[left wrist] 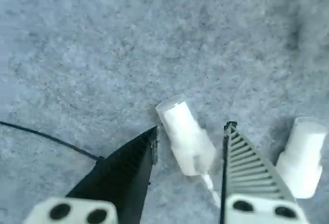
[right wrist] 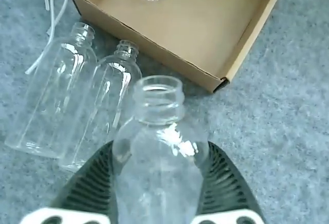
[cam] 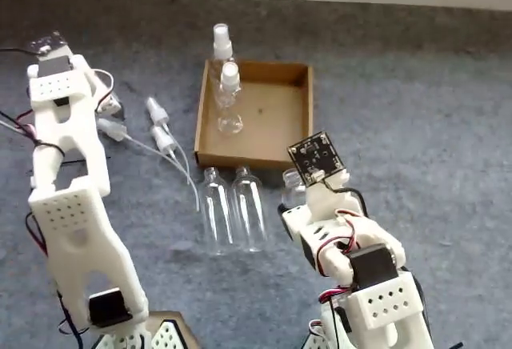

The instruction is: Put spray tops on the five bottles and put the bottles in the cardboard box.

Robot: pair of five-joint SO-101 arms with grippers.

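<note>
Right gripper (right wrist: 159,149): clamped on an uncapped clear plastic bottle (right wrist: 157,106), its mouth toward the near wall of the shallow brown cardboard box (right wrist: 154,47). Left gripper (left wrist: 191,131): jaws parted, straddling a white plastic spray top (left wrist: 182,131) that lies on the grey carpeted table (left wrist: 103,39). Two more uncapped clear bottles (cam: 214,209) lie side by side just before the box's near wall. One capped bottle (cam: 230,97) stands inside the box beside its left wall. A second capped bottle (cam: 222,42) stands in the far left corner.
</note>
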